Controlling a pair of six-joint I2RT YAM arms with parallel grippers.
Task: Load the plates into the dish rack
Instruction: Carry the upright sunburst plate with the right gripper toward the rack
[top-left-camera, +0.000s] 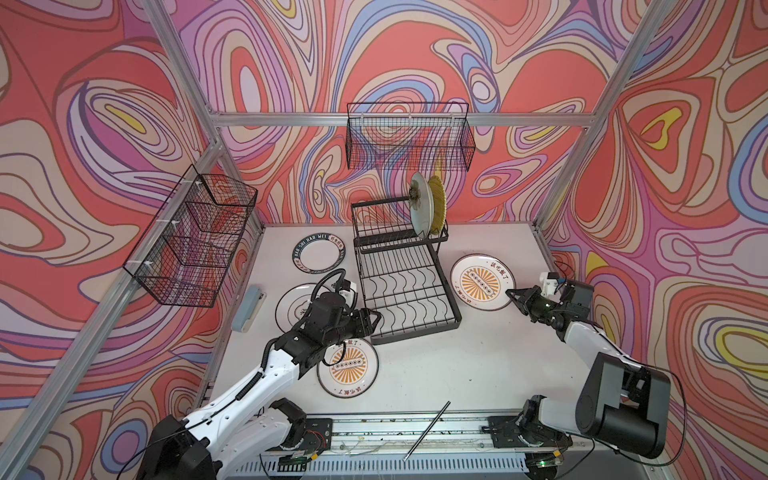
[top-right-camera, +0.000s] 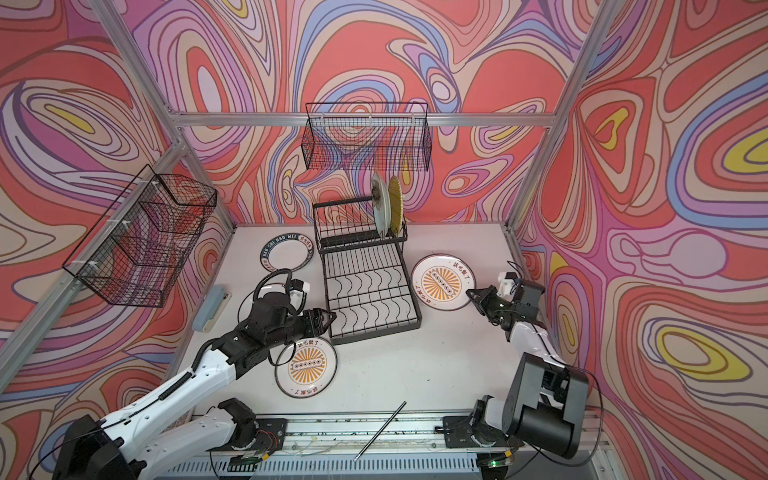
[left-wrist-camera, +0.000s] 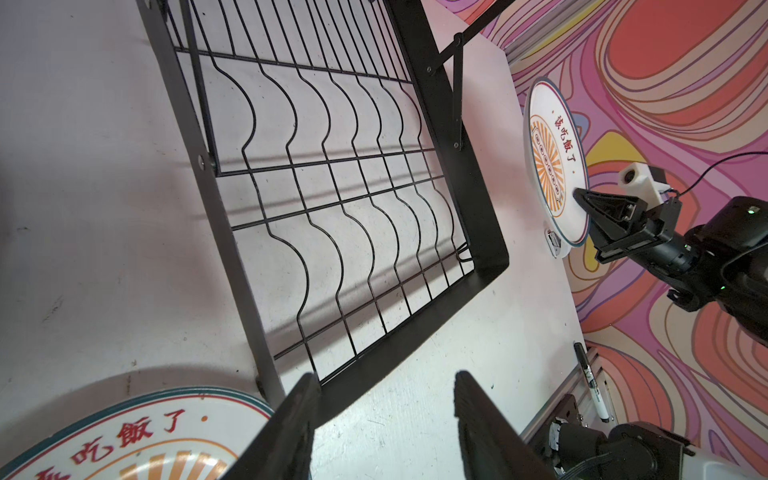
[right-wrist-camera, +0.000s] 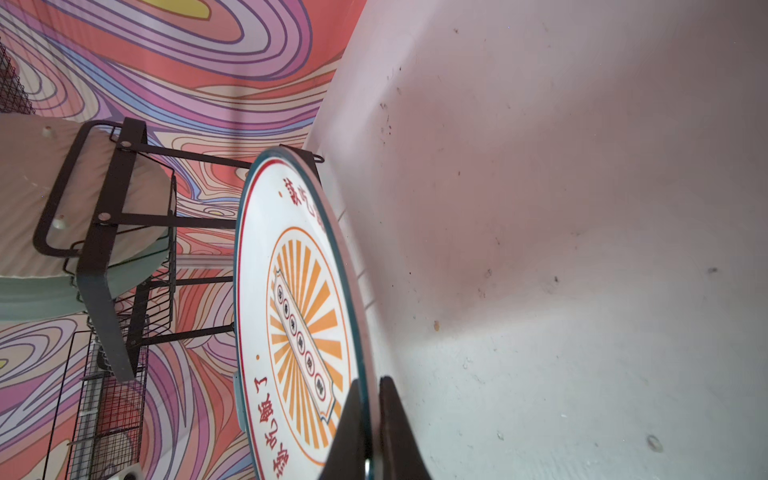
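Right jaws clamp the sunburst plate (right-wrist-camera: 291, 270) in wrist view; above, seemingly touching.

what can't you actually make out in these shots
- dark-ringed plate: both top views, the left arm covers most of it; centre print unreadable.
- yellow plate: top views, only its edge shows behind the green plate.
- near sunburst plate: left wrist view, cut off by the frame edge.
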